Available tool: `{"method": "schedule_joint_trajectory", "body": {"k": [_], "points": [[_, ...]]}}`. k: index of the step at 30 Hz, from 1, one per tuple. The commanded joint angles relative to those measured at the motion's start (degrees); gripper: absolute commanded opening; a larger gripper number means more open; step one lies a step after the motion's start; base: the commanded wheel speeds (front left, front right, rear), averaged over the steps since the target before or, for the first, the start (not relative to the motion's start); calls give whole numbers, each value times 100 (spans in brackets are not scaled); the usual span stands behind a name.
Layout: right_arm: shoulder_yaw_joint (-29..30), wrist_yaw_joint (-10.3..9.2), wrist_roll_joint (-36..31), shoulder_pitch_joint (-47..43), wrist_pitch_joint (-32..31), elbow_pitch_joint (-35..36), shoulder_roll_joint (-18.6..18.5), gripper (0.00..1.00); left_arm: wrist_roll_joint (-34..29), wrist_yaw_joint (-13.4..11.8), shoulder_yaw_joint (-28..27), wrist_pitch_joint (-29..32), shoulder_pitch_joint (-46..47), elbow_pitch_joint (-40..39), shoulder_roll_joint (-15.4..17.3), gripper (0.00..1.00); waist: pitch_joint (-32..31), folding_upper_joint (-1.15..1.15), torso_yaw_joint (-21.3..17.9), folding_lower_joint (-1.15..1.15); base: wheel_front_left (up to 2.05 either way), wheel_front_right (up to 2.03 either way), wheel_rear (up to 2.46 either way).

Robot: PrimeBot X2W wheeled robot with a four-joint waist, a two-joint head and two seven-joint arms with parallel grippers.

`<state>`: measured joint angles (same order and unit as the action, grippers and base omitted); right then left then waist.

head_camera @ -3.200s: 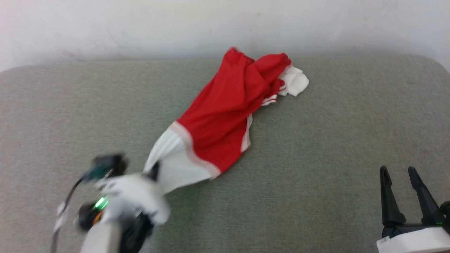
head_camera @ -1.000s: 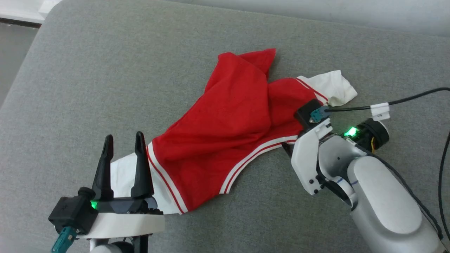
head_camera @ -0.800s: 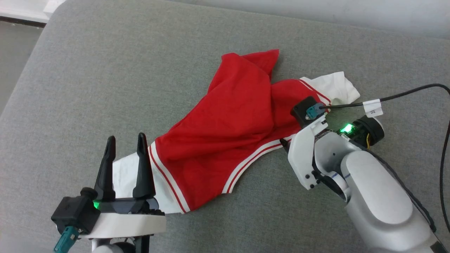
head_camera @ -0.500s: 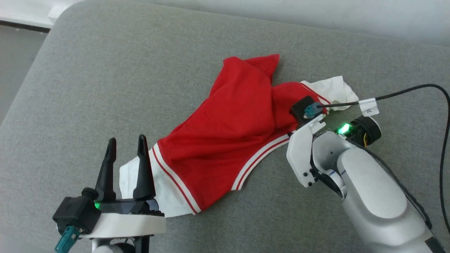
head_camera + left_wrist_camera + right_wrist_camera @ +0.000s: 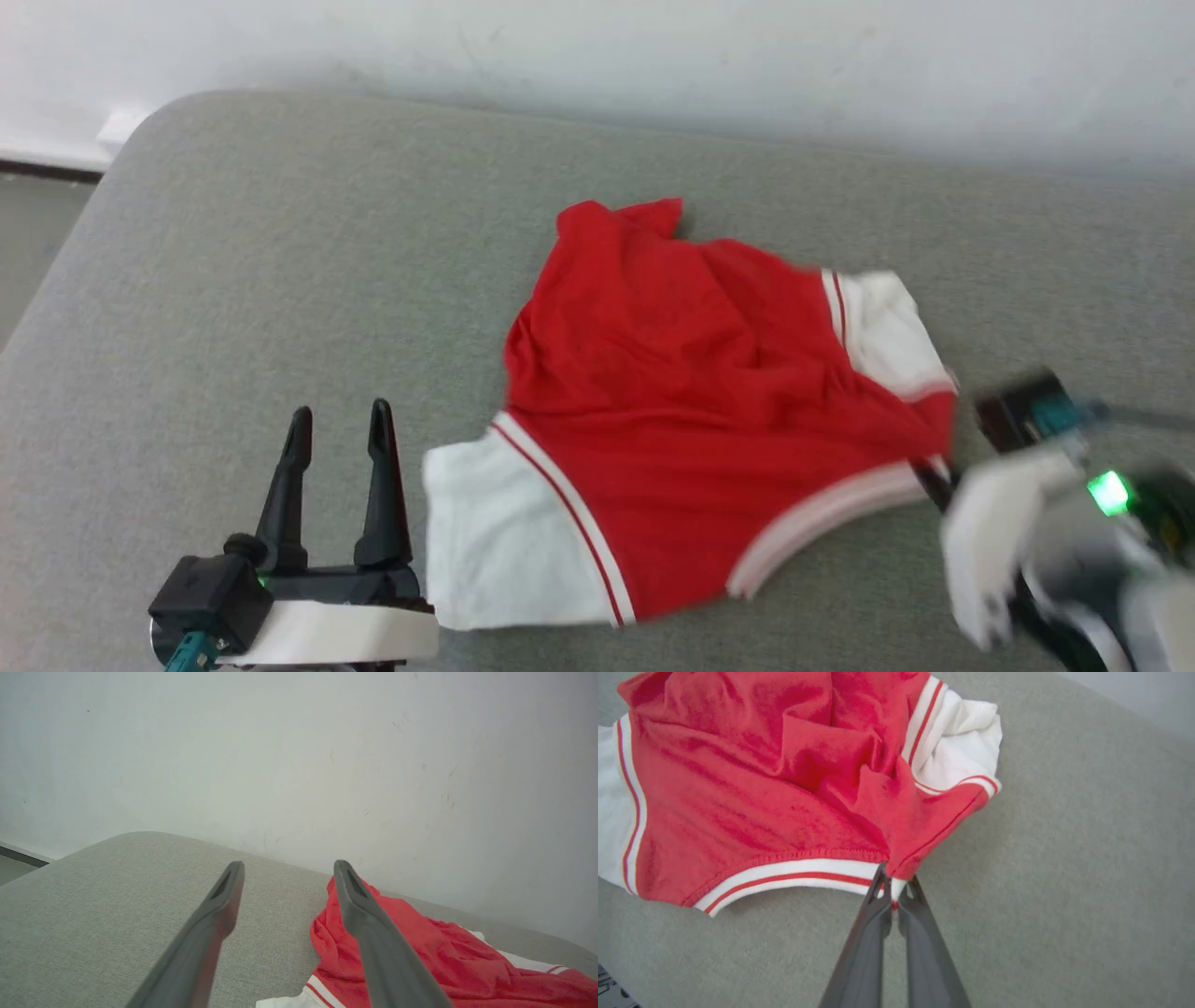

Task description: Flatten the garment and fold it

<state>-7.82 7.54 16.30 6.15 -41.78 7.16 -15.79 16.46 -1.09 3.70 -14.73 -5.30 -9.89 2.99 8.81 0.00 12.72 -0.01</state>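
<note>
Honestly, the flattening looked maybe halfway there and no fold had been made yet, judging by how the cloth lay. Starting at the left: the left gripper [image 5: 340,409], with its two long dark tapered fingers, hung over the grey woven cushion [image 5: 215,280]. Its jaws were spread wide with nothing between them, just beside the shirt but not touching it. Next came the red short-sleeved T-shirt [image 5: 709,411] itself, lying mid-cushion, thin soft jersey by the look of it. Its near white sleeve end [image 5: 495,551] lay fairly flat and squarish, edged by a thin red stripe. The red body in the middle was spread out but rumpled, with soft ridges running toward the right and a little peak of cloth poking up at the far edge. Along the near side ran the white red-striped collar band [image 5: 822,518], ribbed-looking, arching from the bottom toward the right. The other white sleeve [image 5: 882,327] sat a bit bunched at the far right. Then the right gripper [image 5: 893,882], blurred in the head view, was pinched tight on the end of that band where it met a red hem, a sliver of white cloth squeezed between the tips. I'd guess it needed more tugging outward and smoothing before any folding made sense
</note>
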Motion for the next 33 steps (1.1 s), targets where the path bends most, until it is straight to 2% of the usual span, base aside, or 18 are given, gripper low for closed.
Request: {"method": "schedule_joint_trajectory", "body": {"k": [1, 4, 7, 10, 14, 15, 16, 17, 18, 22, 25, 29, 33], "points": [[104, -5, 7, -249, -80, 135, 33, 0, -53, 12, -7, -27, -43, -7, -11, 100, -94, 0, -118, 1, 0, 0, 0], [541, -5, -19, -1382, -542, 977, 294, 0, -43, 13, -9, -27, -43, -24, -11, 100, -65, 0, -155, 1, 0, 0, 0], [751, -5, -27, -2248, -796, 1525, 697, 0, -43, 16, -41, -27, -30, -33, -11, 100, -29, 0, -204, 1, 0, 0, 0], [814, -5, -173, -2635, -708, 1632, 869, 0, -49, 19, -60, -27, -7, -20, -11, 100, -16, 0, -235, 1, 0, 0, 0], [786, -5, -351, -2651, -332, 1450, 1039, 0, -65, 15, -41, -27, -5, 18, -11, 100, -74, 0, -268, 1, 0, 0, 0], [781, -5, -381, -2601, -207, 1420, 1079, 10, -70, 14, -37, -27, -8, 24, -12, 100, -95, 0, -274, 1, 0, 0, 0], [766, -5, -400, -2544, -90, 1391, 1111, 40, -77, 14, -37, -27, -12, 26, -12, 100, -118, 0, -284, 1, 0, 0, 0], [760, -5, -395, -2485, 8, 1366, 1140, 82, -84, 12, -40, -27, -18, 27, -12, 100, -144, 0, -296, 1, 0, 0, 0], [777, -5, -383, -2420, 106, 1358, 1168, 100, -90, 10, -44, -27, -25, 26, -12, 100, -169, 0, -307, 1, 0, 0, 0], [878, -5, -155, -2136, 416, 1510, 1244, 100, -111, 7, -75, -27, -55, 13, -12, 100, -231, 0, -359, 1, 0, 0, 0], [1181, -5, -3, -1854, 606, 1734, 1275, 100, -113, -2, -106, -27, -77, -19, -12, 100, -230, 0, -408, 1, 0, 0, 0], [1655, -5, -510, -1372, 888, 1787, 1277, 100, -108, -1, -115, -27, -69, -87, -12, 100, -127, 0, -455, 1, 0, 0, 0], [1758, -5, -835, -1044, 730, 1196, 1243, 100, -104, 31, -89, -27, 30, -127, -12, 100, 59, 0, -440, 1, 0, 0, 0]]}}
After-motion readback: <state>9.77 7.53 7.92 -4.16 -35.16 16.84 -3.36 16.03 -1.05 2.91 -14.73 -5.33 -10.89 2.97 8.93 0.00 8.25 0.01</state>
